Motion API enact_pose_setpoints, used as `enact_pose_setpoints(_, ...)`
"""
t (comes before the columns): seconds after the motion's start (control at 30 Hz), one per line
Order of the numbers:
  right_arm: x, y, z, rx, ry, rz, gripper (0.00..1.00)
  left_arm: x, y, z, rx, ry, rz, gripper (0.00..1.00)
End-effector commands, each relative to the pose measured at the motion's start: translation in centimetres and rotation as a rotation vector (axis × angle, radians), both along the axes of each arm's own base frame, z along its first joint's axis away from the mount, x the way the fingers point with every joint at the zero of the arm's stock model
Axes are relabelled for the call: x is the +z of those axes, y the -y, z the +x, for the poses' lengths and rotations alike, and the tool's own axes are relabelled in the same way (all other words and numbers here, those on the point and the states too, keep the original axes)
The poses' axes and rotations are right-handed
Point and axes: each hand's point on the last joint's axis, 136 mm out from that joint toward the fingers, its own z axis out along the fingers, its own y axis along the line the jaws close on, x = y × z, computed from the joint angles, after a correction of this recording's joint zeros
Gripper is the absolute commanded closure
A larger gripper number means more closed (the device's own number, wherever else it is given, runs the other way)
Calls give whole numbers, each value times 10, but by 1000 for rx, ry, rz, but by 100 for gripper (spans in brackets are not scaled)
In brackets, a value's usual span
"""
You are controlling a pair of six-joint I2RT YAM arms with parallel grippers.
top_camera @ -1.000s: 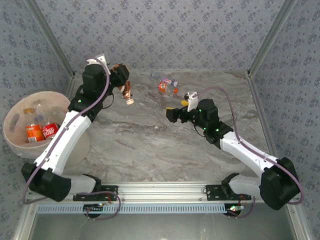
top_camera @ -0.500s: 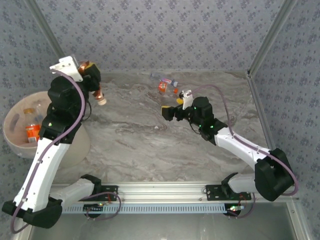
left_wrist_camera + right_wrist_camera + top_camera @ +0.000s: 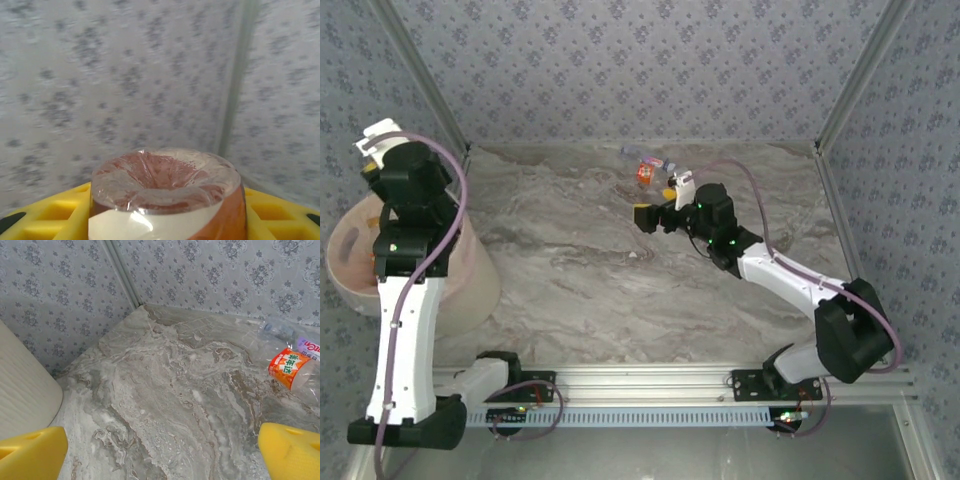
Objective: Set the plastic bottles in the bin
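While the left end effector [image 3: 165,222] sits at the upper left of the top view, over or just past the far edge of the bin [image 3: 470,285] (can't tell which), its yellow fingers [image 3: 50,212] clamp a clear bottle [image 3: 165,192] w/ a reddish-brown and white label. The bottle's base faces the wrist cam at bottom centre of that frame, w/ patterned wallpaper [image 3: 125,75] behind. The right end effector [image 3: 160,455] hangs above the tabletop [image 3: 165,390] near the centre of the top view, jaws spread wide, nothing btwn them. The loose bottles [image 3: 645,168] lie in a small cluster at upper centre of the top view, just beyond the right end effector. An orange-label bottle [image 3: 288,367] shows at the right edge of the right wrist frame, and the bin wall at its left edge.
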Motion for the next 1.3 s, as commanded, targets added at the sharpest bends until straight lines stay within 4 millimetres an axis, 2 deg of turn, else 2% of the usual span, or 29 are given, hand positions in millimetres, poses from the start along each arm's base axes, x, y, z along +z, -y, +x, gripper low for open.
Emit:
enact_pose_setpoints(0.0, 24, -13, 1, 43, 48, 35, 0, -12, -32, -35, 156, -86, 22, 48)
enact_pose_setpoints(0.17, 26, -19, 5, 59, 47, 44, 0, -43, -61, -53, 256, -190, -10, 48)
enact_pose_setpoints(0.23, 27, -22, 6, 65, 43, 49, 0, -57, -60, -44, 193, -180, -79, 48)
enact_pose_setpoints(0.3, 27, -24, 6, 71, 37, 51, 0, -67, -47, -24, 65, -156, -143, 48)
enact_pose_setpoints(0.33, 26, -24, 6, 70, 32, 51, 0, -69, -46, -20, 52, -150, -160, 48)
enact_pose_setpoints(0.53, 22, -25, 2, 70, 13, 42, 0, -67, -74, -49, 263, -215, -115, 47)
enact_pose_setpoints(0.73, 25, -31, 5, 90, 15, 36, 0, -80, -103, -76, 419, -265, -126, 46)
enact_pose_setpoints(0.9, 26, -35, 7, 94, 14, 32, 0, -95, -118, -87, 492, -340, -135, 39)
enact_pose_setpoints(0.97, 27, -36, 7, 95, 13, 33, 0, -100, -126, -93, 531, -358, -154, 31)
enact_pose_setpoints(1.0, 27, -36, 6, 95, 13, 32, 0, -103, -126, -91, 525, -364, -168, 23)
enact_pose_setpoints(1.07, 27, -37, 5, 96, 11, 29, 0, -104, -122, -82, 478, -348, -213, 14)
enact_pose_setpoints(1.27, 28, -37, 3, 90, 13, 20, 0, -99, -110, -65, 381, -272, -293, 8)
